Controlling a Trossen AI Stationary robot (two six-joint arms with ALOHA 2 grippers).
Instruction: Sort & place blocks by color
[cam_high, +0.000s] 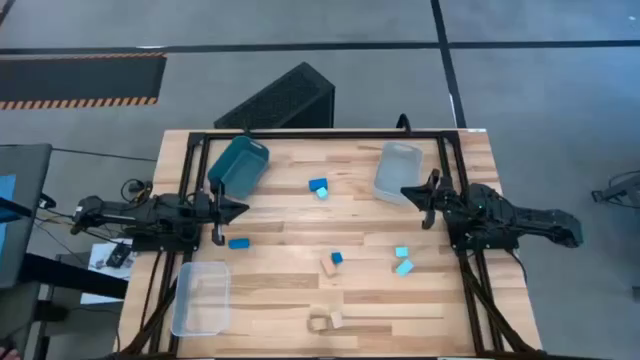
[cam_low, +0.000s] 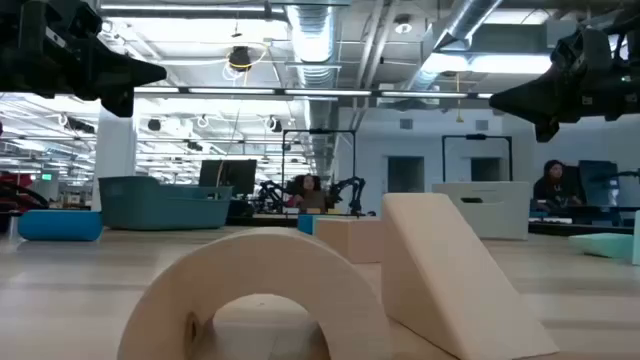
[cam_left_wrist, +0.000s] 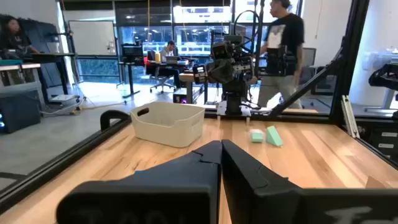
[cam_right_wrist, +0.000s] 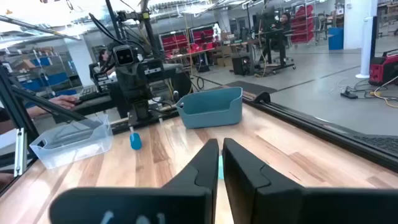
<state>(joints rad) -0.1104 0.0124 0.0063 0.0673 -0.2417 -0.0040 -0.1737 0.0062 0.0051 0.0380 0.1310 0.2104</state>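
Observation:
Small blocks lie scattered on the wooden table (cam_high: 290, 290): a blue block (cam_high: 239, 243) near my left gripper, a blue and a cyan block (cam_high: 319, 187) at the far middle, a tan and a blue block (cam_high: 332, 262) in the middle, two cyan blocks (cam_high: 402, 262) toward the right, and tan blocks (cam_high: 325, 321) near the front, one an arch (cam_low: 255, 300), one a wedge (cam_low: 450, 275). My left gripper (cam_high: 240, 208) is shut and empty above the table's left side. My right gripper (cam_high: 407, 192) is slightly open and empty above the right side.
A teal bin (cam_high: 238, 165) stands at the far left, a white bin (cam_high: 398, 170) at the far right, and a clear bin (cam_high: 201, 296) at the near left. A black frame (cam_high: 320, 134) runs along the table's edges. People are in the room beyond.

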